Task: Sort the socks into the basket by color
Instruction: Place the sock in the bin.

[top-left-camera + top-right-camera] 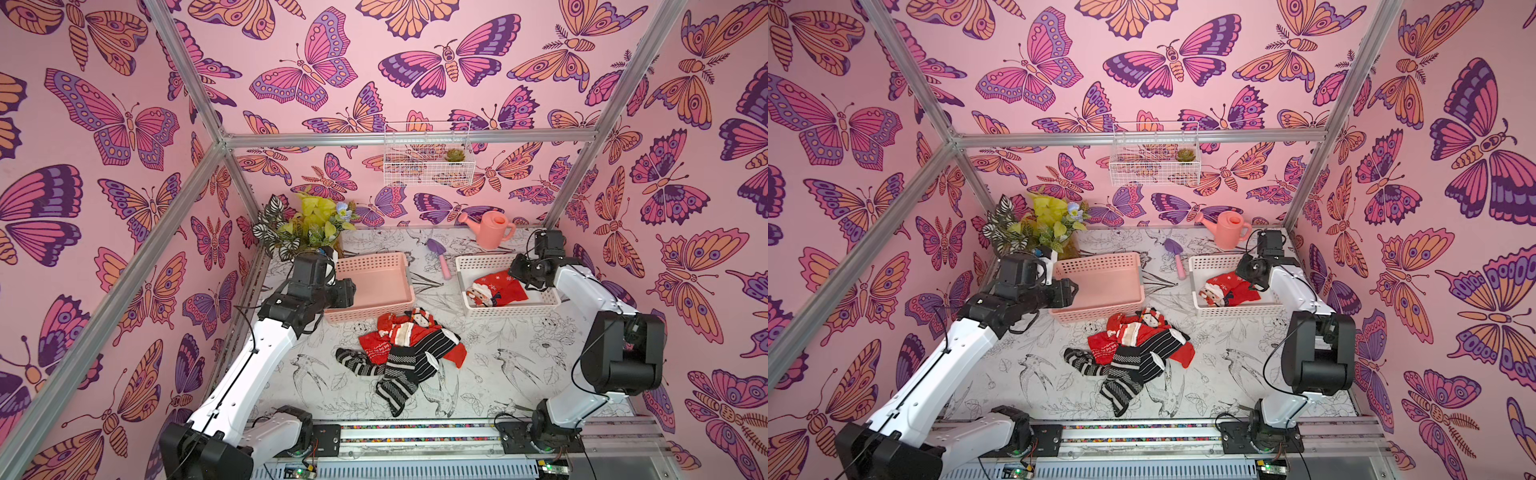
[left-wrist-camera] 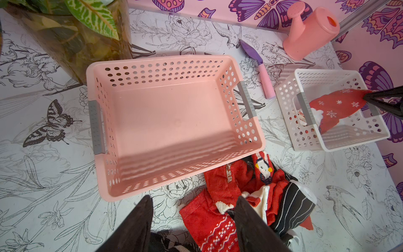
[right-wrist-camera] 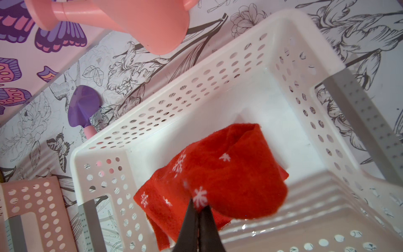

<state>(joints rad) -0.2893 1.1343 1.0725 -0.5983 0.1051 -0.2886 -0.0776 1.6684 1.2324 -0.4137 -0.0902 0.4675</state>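
Right gripper [image 3: 198, 205] clenched on red snowflake sock [image 3: 229, 174], holding it low inside white basket [image 3: 196, 87], so white looks like the red bin; drop not yet done. Left gripper [image 2: 194, 199] parted, empty, poised near front rim of pink basket [image 1: 374, 259], which holds nothing, probably reserved for black striped socks [image 1: 395, 374]. Mixed sock pile [image 1: 409, 345] sits on table [image 1: 519, 374] just in front of both baskets, within either arm's reach.

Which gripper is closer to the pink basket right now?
Left. The left gripper hangs open by the pink basket's near edge; the right gripper is over at the white basket, shut on a red sock.
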